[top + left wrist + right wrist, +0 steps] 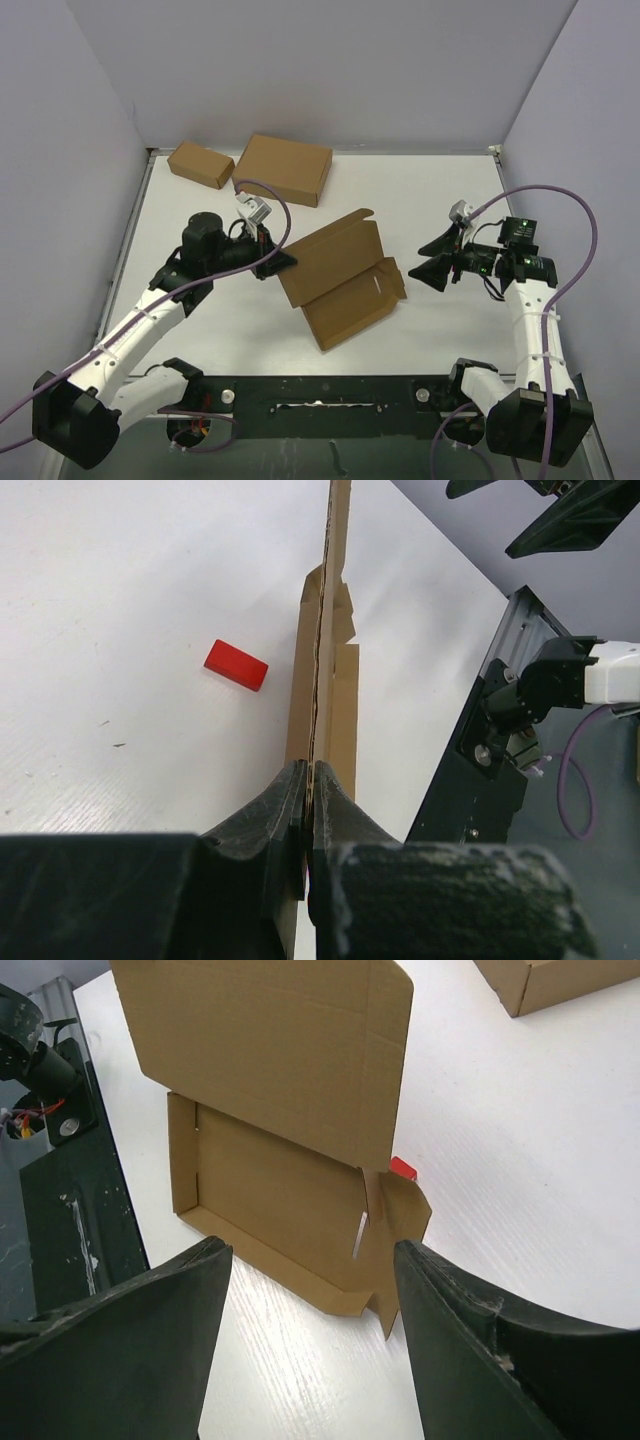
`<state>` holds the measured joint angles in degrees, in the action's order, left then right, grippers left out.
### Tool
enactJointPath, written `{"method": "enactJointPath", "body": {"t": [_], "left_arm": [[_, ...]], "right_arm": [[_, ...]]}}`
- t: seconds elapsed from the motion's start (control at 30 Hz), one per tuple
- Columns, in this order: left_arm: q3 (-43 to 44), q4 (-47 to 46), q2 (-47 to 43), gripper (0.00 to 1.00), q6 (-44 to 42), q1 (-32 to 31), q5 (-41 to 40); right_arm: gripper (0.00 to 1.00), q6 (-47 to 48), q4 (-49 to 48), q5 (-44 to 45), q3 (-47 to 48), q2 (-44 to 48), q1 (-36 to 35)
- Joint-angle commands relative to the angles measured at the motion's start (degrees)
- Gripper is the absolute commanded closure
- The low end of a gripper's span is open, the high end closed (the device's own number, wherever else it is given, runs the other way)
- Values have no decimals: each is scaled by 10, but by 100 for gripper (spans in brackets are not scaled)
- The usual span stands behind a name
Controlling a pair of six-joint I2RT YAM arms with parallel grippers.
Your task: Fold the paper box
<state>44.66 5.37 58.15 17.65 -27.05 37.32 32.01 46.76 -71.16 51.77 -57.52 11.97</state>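
The paper box [345, 280] lies mid-table as a shallow brown tray with one big panel raised at a slant. My left gripper [285, 262] is shut on the left edge of that raised panel. The left wrist view shows the thin cardboard [325, 680] edge-on, pinched between the fingers of the left gripper [310, 780]. My right gripper [428, 260] hovers open to the right of the box, apart from it. From the right wrist, the tray [270, 1180] and its notched side flap lie beyond the right gripper [310, 1250], whose jaws stand wide with nothing between them.
A small red block [236, 665] lies on the table behind the raised panel, peeking out in the right wrist view [403, 1168]. A small brown box [201, 164] and a larger brown box [283, 169] sit at the back left. The black base rail [320, 400] runs along the near edge.
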Motion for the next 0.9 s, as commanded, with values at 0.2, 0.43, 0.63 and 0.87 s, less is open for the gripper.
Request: {"method": "enactJointPath", "body": {"t": [0.2,0.43,0.63,0.87], "left_arm": [[5,-12,-25,100,20,9,9],[-15,-8,-33,100,22,10,7],[-16,-8,-34,100,24,13,8],[-20,-7,-38,100,26,15,9]], "right_arm": [[33,9,-18,12,-2,-18,3],[32,42,10,26,13,-45,3],[31,71,40,34,30,-63,3],[31,81,40,47,29,-68,3]]}}
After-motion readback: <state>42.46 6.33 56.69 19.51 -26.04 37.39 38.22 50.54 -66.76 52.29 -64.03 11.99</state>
